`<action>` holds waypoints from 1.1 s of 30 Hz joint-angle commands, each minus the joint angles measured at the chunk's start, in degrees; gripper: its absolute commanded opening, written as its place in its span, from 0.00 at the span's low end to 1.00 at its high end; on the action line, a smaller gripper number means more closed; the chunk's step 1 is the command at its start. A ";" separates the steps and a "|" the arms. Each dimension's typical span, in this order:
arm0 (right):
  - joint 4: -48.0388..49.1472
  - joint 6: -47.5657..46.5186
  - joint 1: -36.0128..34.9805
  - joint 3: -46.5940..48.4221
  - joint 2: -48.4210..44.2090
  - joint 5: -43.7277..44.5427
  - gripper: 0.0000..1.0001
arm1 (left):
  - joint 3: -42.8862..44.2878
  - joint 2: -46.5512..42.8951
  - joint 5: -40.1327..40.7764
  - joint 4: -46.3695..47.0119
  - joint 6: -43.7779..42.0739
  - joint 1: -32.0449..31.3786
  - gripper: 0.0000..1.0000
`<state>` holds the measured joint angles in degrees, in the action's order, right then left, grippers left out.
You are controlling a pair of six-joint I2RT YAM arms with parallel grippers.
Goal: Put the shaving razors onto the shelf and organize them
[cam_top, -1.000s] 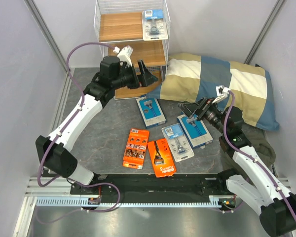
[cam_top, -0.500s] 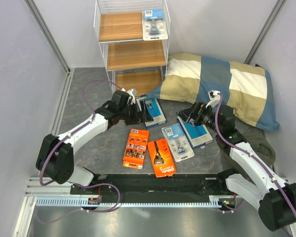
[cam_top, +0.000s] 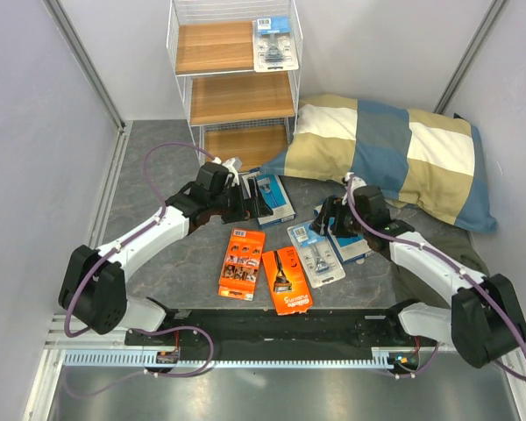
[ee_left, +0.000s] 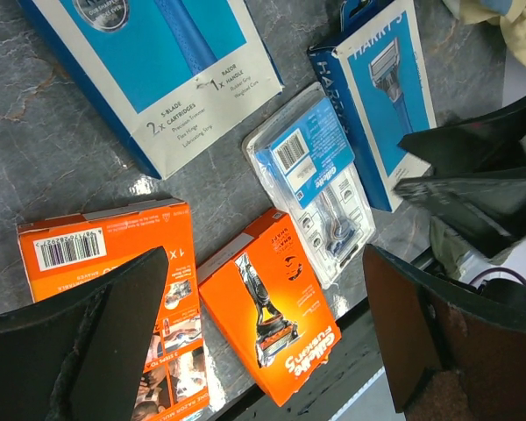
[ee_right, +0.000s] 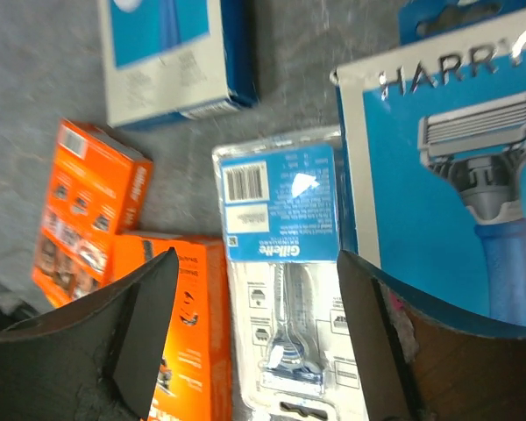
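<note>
The shaving razors (cam_top: 316, 252) are not all put away. One pack (cam_top: 274, 44) lies on the top tier of the shelf (cam_top: 212, 48). Five lie on the tabletop (cam_top: 193, 281). The left hand (cam_top: 256, 203) and right hand (cam_top: 326, 219) hang open above them, holding nothing. Most of the job is left.

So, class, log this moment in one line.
left gripper: open, empty | right gripper: open above clear blue-topped blister razor pack

Matt wood grain fills the white metal-wire rack with light-brown tiers (cam_top: 215, 48). The flat orange razor box (ee_left: 272, 320) is glossy card, the clear blue-topped blister pack (ee_right: 276, 263) shiny plastic.
</note>
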<state>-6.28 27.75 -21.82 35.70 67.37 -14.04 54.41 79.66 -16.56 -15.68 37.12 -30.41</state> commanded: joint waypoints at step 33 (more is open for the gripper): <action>-11.99 -3.75 -19.21 10.26 23.59 27.13 0.32 | -2.20 0.85 -0.14 1.71 1.64 -0.17 0.99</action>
<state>-12.97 24.56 -37.98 43.05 87.20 3.95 52.49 80.23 -16.56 -15.70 37.23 -30.41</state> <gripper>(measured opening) 0.337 0.993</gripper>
